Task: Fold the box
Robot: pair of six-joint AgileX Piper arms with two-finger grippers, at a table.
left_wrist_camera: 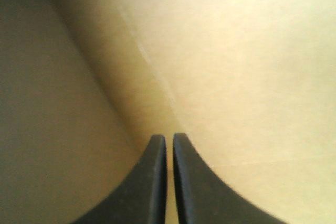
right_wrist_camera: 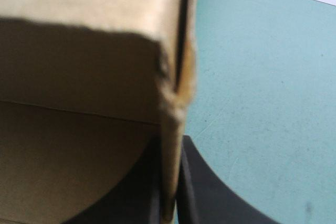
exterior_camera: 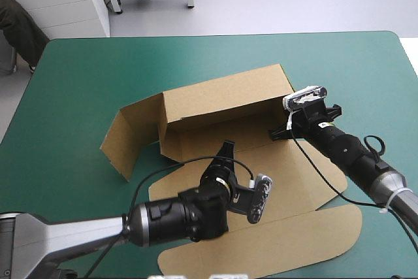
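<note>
The brown box [exterior_camera: 222, 96] [left_wrist_camera: 236, 77] [right_wrist_camera: 79, 66] sits mid-table [exterior_camera: 326, 63] [right_wrist_camera: 262, 77], half built, its back wall raised and its lid flat toward the near edge. The left gripper [exterior_camera: 225, 148] [left_wrist_camera: 169, 137], fingers pressed together with nothing between, points into the crease under the back wall. The right gripper [exterior_camera: 277, 134] [right_wrist_camera: 170, 145] pinches the box's right-hand wall
</note>
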